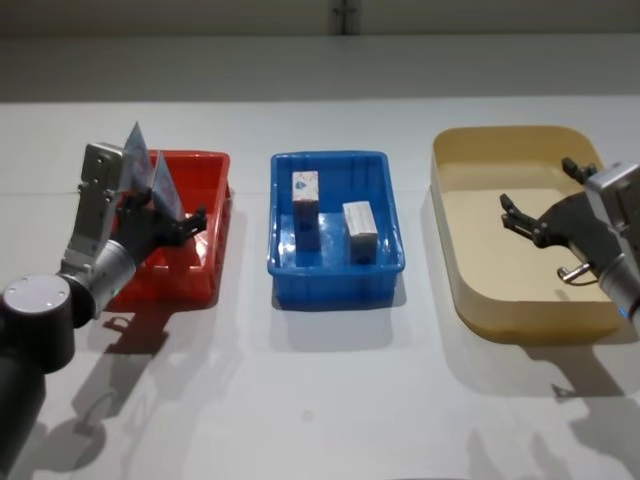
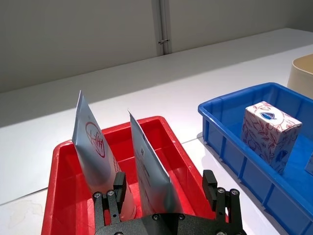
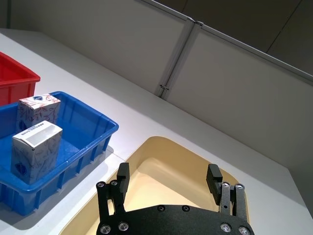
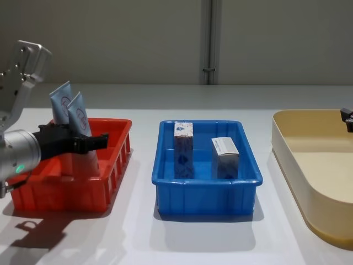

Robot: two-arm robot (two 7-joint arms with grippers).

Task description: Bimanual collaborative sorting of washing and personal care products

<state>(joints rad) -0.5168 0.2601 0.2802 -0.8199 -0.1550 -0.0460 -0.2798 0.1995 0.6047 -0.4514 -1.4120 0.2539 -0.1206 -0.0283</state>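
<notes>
Two spread fingers of the left gripper [image 2: 164,175] straddled the nearer pale-blue squeeze tube [image 2: 149,166], apparently not pressing it. It stood upright in the red plastic bin [image 2: 183,152], the farther tube [image 2: 93,147] just behind. The gripper body hid the nearer one's base. Beyond, patterned white cartons [image 1: 306,205] [image 1: 360,228] sat in the blue bin [image 1: 335,270]. The right gripper [image 3: 168,170] hung spread and empty over the beige tub [image 1: 500,133].

Three shallow plastic bins sit in a row on a white worktop [image 1: 320,400], with gaps between them: a red bin [image 1: 200,278] on the left, a blue bin [image 1: 335,290] in the middle and a larger, rounded beige bin [image 1: 500,270] on the right. Behind the worktop rises a plain grey wall [image 4: 110,38] with a thin vertical strip [image 4: 208,38].
</notes>
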